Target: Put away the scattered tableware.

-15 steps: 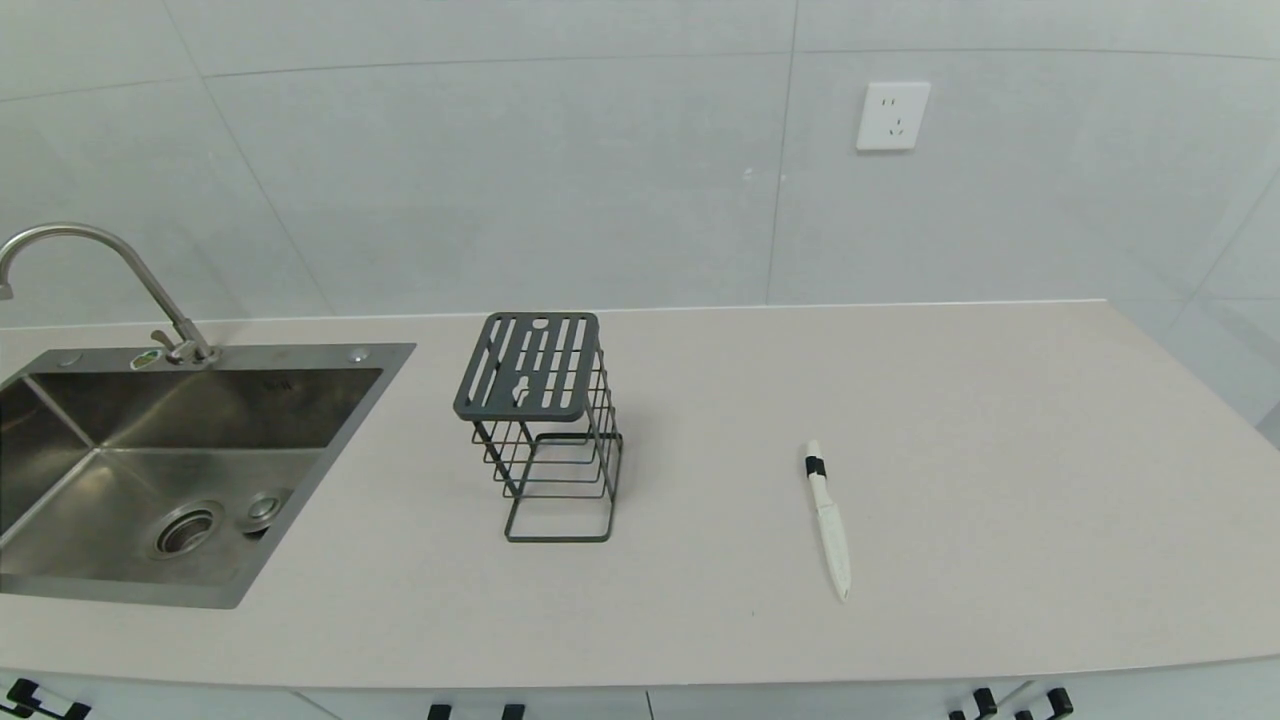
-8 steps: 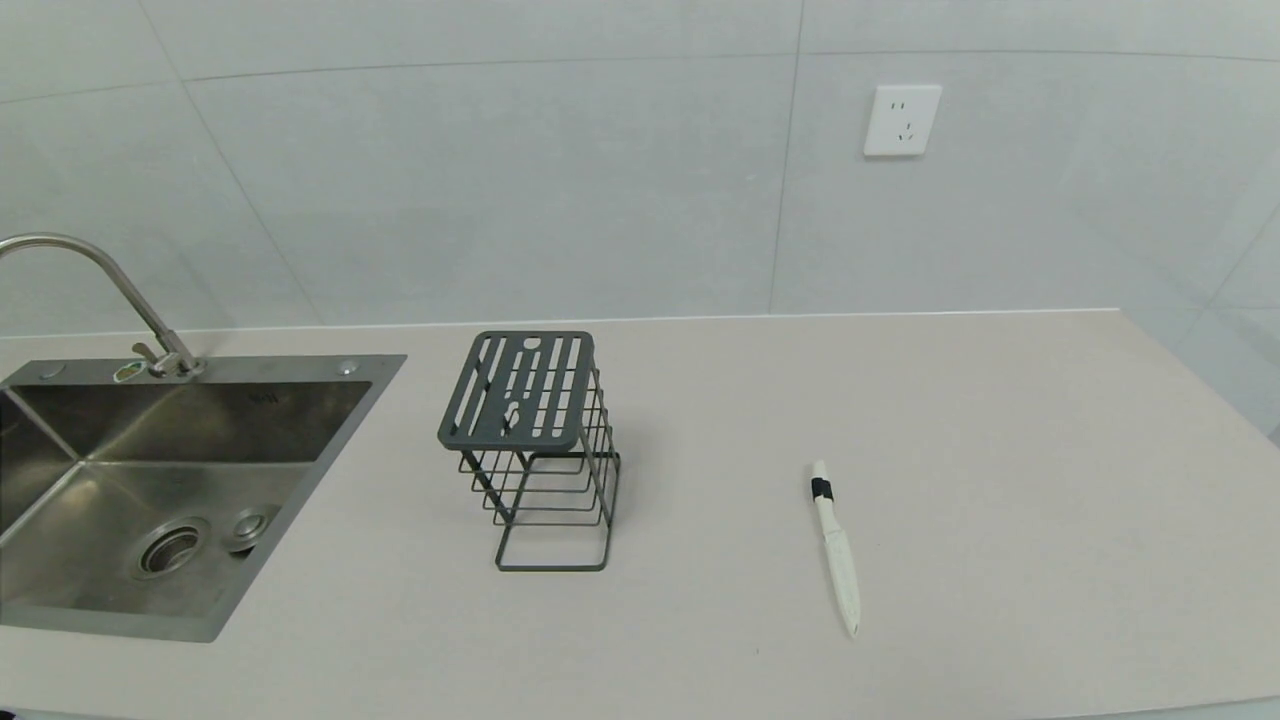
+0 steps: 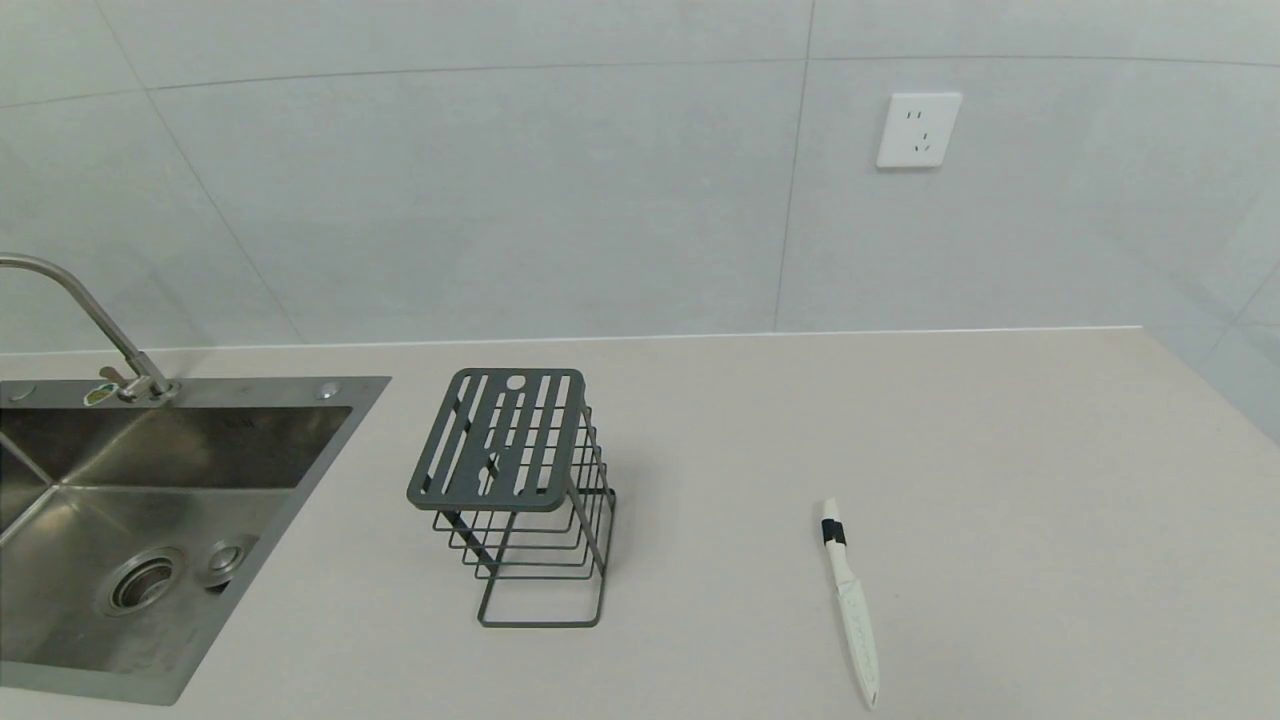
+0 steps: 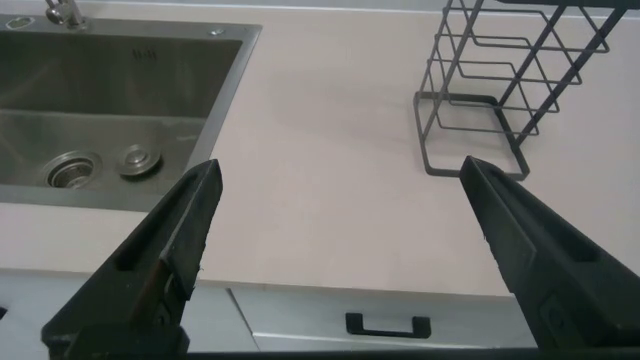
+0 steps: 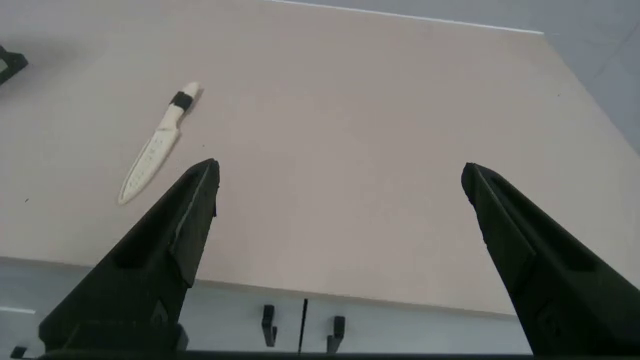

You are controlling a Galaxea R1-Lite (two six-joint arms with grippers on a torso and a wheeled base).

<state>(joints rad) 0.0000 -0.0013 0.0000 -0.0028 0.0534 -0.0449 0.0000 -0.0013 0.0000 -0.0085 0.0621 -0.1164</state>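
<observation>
Head view: knife (image 3: 850,600) lies right of wire rack (image 3: 500,440) (sink (image 3: 250,386) farther left); left tool (image 4: 340,170), right tool (image 5: 338,168) gape wide, empty.

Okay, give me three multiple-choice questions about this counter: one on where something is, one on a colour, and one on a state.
1. Where is the knife?
A. on a plate
B. on the counter, right of the knife rack
C. slotted into the knife rack

2. What colour is the knife?
A. red
B. all steel
C. cream with a black band

3. How are the left gripper and right gripper?
A. both open and empty
B. left gripper shut on the knife
C. right gripper shut on the knife rack

Answers: B, it lies flat, apart from the knife rack; C, pale body with one dark band; A, a wide gap shows between each gripper's fingers.
</observation>
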